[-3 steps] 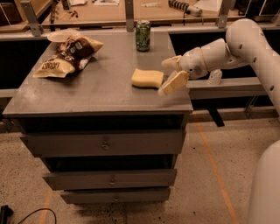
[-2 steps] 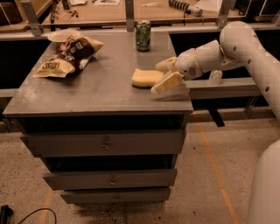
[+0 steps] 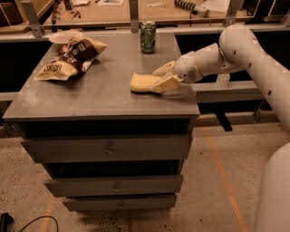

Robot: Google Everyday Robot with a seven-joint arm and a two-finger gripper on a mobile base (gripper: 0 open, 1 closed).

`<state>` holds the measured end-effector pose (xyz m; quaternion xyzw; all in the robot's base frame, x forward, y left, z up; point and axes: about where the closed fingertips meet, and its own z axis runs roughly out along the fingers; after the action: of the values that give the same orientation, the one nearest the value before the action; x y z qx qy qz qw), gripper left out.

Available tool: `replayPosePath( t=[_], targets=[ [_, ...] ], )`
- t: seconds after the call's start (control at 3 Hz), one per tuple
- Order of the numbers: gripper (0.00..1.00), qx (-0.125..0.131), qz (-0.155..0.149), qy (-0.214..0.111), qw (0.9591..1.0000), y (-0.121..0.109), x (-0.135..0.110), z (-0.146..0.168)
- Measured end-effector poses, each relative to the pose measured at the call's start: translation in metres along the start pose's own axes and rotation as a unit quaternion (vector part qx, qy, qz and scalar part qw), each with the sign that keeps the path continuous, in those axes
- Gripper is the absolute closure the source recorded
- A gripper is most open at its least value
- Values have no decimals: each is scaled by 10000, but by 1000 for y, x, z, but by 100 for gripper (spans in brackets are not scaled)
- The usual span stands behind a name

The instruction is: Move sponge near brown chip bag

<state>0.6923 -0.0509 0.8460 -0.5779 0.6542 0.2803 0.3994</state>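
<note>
The pale yellow sponge (image 3: 141,83) lies flat on the grey cabinet top (image 3: 99,95), right of centre. My gripper (image 3: 160,77) reaches in from the right, low over the top. It is closing, with one cream finger (image 3: 164,69) behind the sponge's right end and the other in front of it, so the fingers straddle that end. The brown chip bag (image 3: 69,57) lies at the top's back left, well apart from the sponge.
A green drink can (image 3: 147,36) stands at the back edge, behind the sponge. A pale plate (image 3: 63,36) sits behind the chip bag. A wooden workbench (image 3: 136,11) runs along the back. The cabinet has drawers below. The top's right edge is close under my wrist.
My gripper has moved left along the top, from just right of the sponge to having its fingers around the sponge's right end. The sponge has moved a little left; the bag and can have not moved.
</note>
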Motion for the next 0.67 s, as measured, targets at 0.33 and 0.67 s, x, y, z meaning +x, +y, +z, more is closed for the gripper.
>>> replayPosePath(
  t=[0.33, 0.67],
  targets=[
    [98, 112, -158, -18, 9998, 2, -8, 5],
    [100, 271, -329, -209, 9989, 4, -44, 30]
  ],
)
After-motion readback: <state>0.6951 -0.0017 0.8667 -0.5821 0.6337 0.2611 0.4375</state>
